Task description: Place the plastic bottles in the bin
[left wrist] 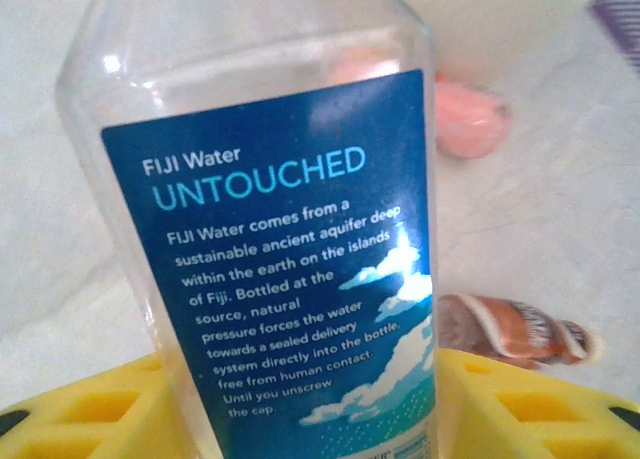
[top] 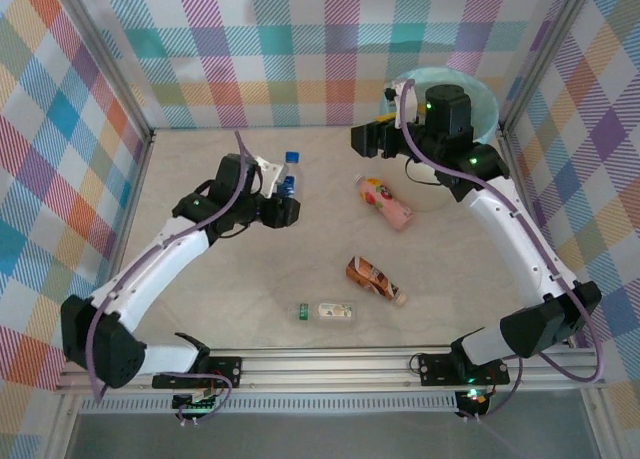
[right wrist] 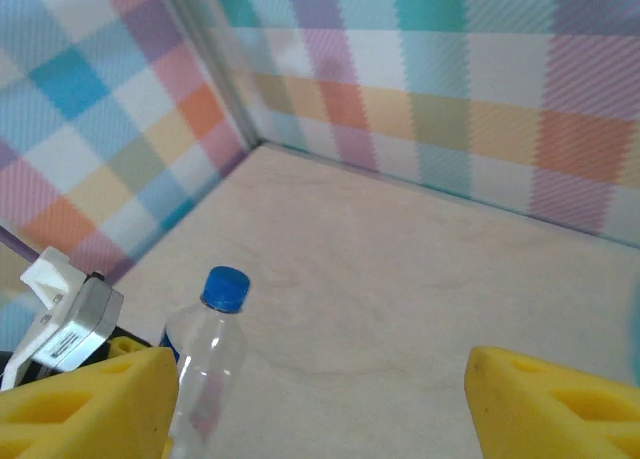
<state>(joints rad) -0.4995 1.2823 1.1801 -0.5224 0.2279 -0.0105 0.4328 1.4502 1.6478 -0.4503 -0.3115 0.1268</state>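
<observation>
Clear bottle (left wrist: 265, 219), blue cap (right wrist: 225, 288), blue FIJI Water label (left wrist: 300, 269); upright

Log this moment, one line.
left gripper: shut on Fiji bottle | right gripper: open, by bin | table: pink bottle, brown bottle, green-label bottle

One fixed overhead camera, two wrist cameras well above the bench (top: 300, 249).
The top external camera looks down from above and behind the arm bases, taking in the whole bench and its plaid walls (top: 300, 49). The left wrist camera sits right against the clear bottle (left wrist: 290, 229) between the left fingers (left wrist: 90, 409), facing across the bench. The right wrist camera looks over the right fingers (right wrist: 90, 399) toward a wall corner; all three views share that bottle.
</observation>
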